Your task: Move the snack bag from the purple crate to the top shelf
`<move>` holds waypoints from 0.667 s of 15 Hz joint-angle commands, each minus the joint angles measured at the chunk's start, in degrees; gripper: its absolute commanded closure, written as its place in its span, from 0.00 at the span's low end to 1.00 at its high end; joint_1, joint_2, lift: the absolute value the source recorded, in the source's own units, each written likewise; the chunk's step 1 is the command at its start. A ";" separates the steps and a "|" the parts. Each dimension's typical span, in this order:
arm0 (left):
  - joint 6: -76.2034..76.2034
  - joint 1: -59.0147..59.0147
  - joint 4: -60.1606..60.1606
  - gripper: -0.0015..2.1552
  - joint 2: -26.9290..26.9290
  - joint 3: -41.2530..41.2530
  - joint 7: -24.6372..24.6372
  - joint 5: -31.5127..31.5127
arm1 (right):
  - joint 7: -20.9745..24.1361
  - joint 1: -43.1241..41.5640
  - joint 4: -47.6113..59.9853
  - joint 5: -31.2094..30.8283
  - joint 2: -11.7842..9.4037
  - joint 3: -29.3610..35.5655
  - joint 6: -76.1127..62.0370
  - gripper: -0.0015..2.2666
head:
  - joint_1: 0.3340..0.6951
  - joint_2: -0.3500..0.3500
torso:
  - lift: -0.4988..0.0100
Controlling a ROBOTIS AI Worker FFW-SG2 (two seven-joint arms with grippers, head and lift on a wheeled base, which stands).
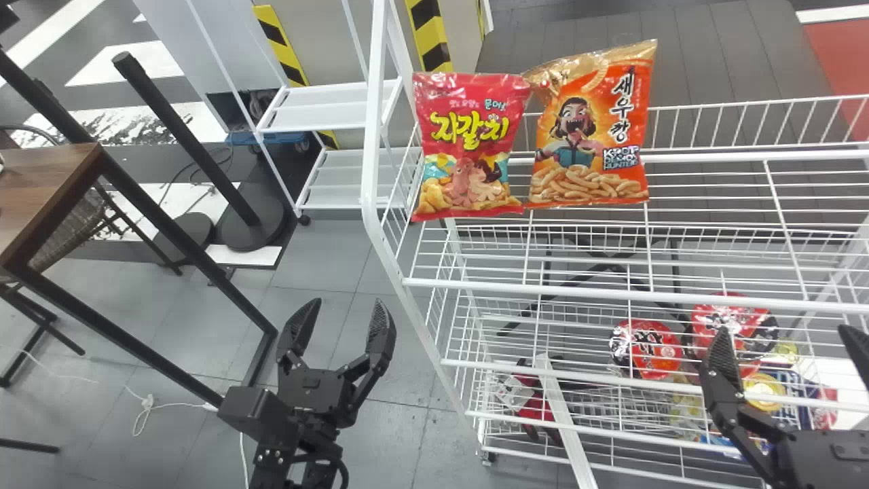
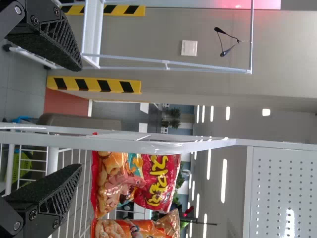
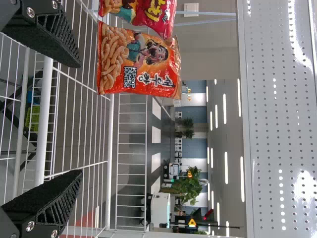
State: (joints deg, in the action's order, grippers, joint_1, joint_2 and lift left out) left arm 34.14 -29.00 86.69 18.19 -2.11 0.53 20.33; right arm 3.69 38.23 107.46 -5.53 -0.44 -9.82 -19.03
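Open and with nothing between its fingers, my left gripper (image 1: 346, 307) is left of the white wire rack, over the floor. My right gripper (image 1: 784, 334) stands open before the rack's right part. Upright and side by side on the upper wire shelf (image 1: 590, 293) are a red snack bag (image 1: 468, 146) and, to its right, an orange snack bag (image 1: 590, 129). In the left wrist view my left gripper (image 2: 79, 118) is apart from the red bag (image 2: 158, 181). The right wrist view has my right gripper (image 3: 80, 119) apart from the orange bag (image 3: 138, 64).
Lower in the rack lie red round packs (image 1: 645, 350) and other goods. The rack's white corner post (image 1: 372, 136) rises between the left gripper and the bags. A wooden table (image 1: 47, 190) with black legs stands at the left.
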 commanded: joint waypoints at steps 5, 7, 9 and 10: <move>0.00 0.00 -0.11 0.06 -0.35 0.00 0.00 -0.20 | 0.00 0.00 -0.67 0.08 0.49 0.07 -1.75 0.01 | 1.00 0.90 | 0.98; 0.00 0.00 -0.11 0.06 -0.43 0.00 0.00 -0.20 | -0.08 0.00 -0.76 0.70 0.49 0.07 -2.28 0.01 | 1.00 0.90 | 0.98; 0.00 0.00 -0.11 0.06 -0.61 0.00 0.00 -0.38 | -0.17 0.00 -0.94 0.79 0.49 0.15 -1.75 0.01 | 1.00 0.90 | 0.98; 0.00 0.00 -0.11 0.06 -0.70 0.00 0.00 -0.46 | -0.17 0.00 -1.11 0.79 0.49 0.33 -1.58 0.01 | 1.00 0.90 | 0.98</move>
State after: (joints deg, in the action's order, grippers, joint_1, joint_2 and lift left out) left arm 34.14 -29.00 86.57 17.63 -2.11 0.53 20.03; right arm 3.51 38.23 106.55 -4.78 -0.44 -9.69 -20.95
